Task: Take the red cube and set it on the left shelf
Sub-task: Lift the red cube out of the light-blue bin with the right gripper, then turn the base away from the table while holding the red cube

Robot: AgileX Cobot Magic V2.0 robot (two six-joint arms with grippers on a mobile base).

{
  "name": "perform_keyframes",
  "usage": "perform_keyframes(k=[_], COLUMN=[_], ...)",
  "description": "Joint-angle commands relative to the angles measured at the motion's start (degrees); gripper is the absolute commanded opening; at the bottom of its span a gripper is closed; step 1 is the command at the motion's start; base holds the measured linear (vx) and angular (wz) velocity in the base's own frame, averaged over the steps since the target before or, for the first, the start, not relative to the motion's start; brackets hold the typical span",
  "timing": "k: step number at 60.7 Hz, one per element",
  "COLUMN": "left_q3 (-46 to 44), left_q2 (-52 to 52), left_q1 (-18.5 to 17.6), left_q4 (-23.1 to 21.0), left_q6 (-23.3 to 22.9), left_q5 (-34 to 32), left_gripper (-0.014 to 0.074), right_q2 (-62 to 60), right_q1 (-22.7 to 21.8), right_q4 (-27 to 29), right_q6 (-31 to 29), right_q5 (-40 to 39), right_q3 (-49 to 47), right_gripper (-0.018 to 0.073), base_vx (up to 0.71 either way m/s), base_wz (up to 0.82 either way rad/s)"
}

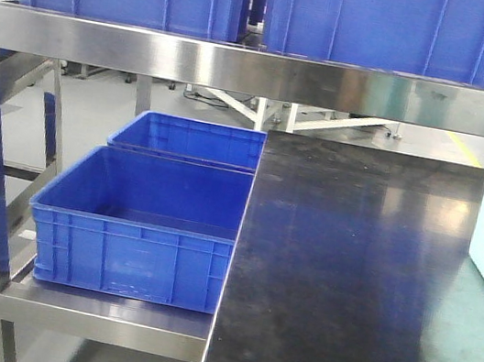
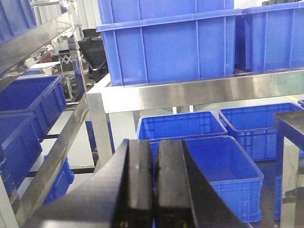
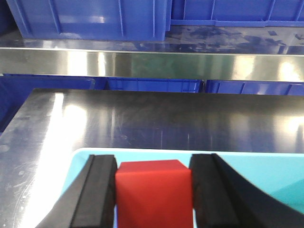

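Red cube point(image 3: 154, 194): over the cyan tray point(image 3: 259, 166), close to its rim.
Right gripper point(image 3: 154, 190): fingers clamped on the cube's two sides, over the tray.
Left gripper point(image 2: 154, 185): fingers pressed together, nothing between.

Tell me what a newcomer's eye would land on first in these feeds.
The red cube stands out most, clamped in the right gripper with the light-blue tray behind it in the right wrist view. Next come the two open blue crates on the low steel shelf, left of the dark table in the front view. The left gripper is shut and empty.
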Motion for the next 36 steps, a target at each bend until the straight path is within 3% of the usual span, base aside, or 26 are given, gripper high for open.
perform_keyframes(k=[1,36], left_q3=[1.3,1.3], left_q2=[0.5,0.5], left_q1=[-0.3,-0.3], left_q4=[-0.1,-0.1], left_q6=[0.1,0.1], left_q5=[-4.8,-4.8], left_gripper=[0.0106,0.0106], right_q2=[0.2,0.2], right_q1=[0.0,0.0], right_q4=[-0.2,-0.2], right_q6=[-0.3,-0.3], right_q5=[-5.0,-5.0], right_q3=[-1.7,-1.7], right_gripper=[0.0050,0.0050], base_vx=[0.00,-0.01], base_wz=[0.00,-0.01])
